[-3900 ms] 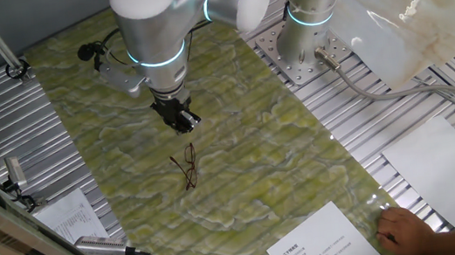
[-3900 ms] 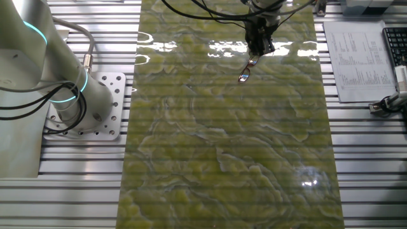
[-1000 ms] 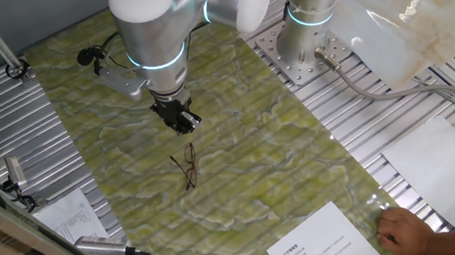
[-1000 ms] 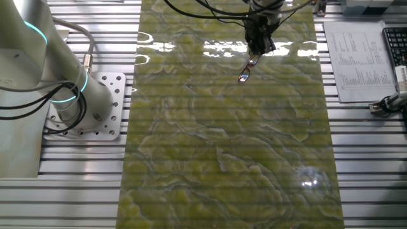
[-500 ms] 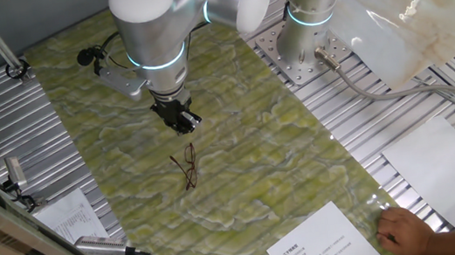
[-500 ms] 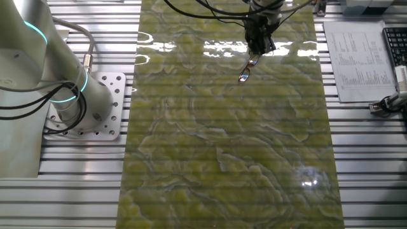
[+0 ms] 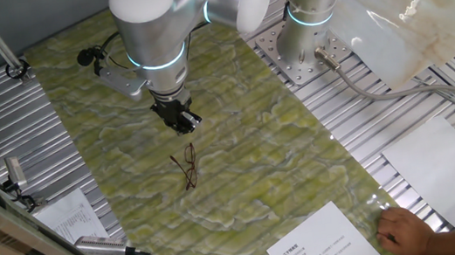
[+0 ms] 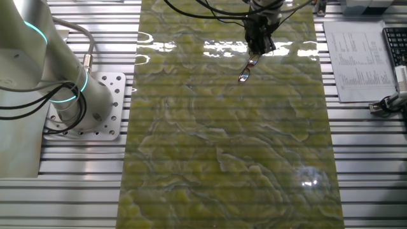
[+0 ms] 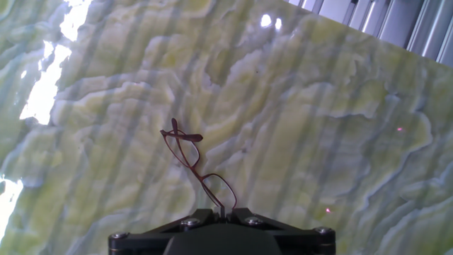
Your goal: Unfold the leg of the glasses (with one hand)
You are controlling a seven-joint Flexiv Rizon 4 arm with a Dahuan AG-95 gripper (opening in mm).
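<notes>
Hand view shows you the small eyeglasses with a thin dark reddish-brown wire frame and clear lenses (image 9: 196,164) lying flat on the green-and-yellow marbled surface (image 9: 340,142), just ahead of the tool's black body at the bottom edge. At the far end of the frame two thin wires cross over each other, which reads as a folded leg lying across the frame, though the picture is too fine-grained for you to be sure which wire is which.

Treat the glasses as very light and easily bent: the wire is slender, the hinge is small, and the smooth surface will probably let them slide if you push sideways. Your best hold is likely the leg itself near its free tip, away from the lenses and hinge, swung gently about the hinge.

From one fixed view, the small black two-finger tool (image 7: 179,121) on the silver-white arm hangs above the surface, just beyond the glasses (image 7: 186,167) and apart from them. It holds nothing; its fingers look close together, but you cannot tell how far open they are. The other fixed view (image 8: 260,44) agrees, with the glasses (image 8: 247,69) just beside it.
</notes>
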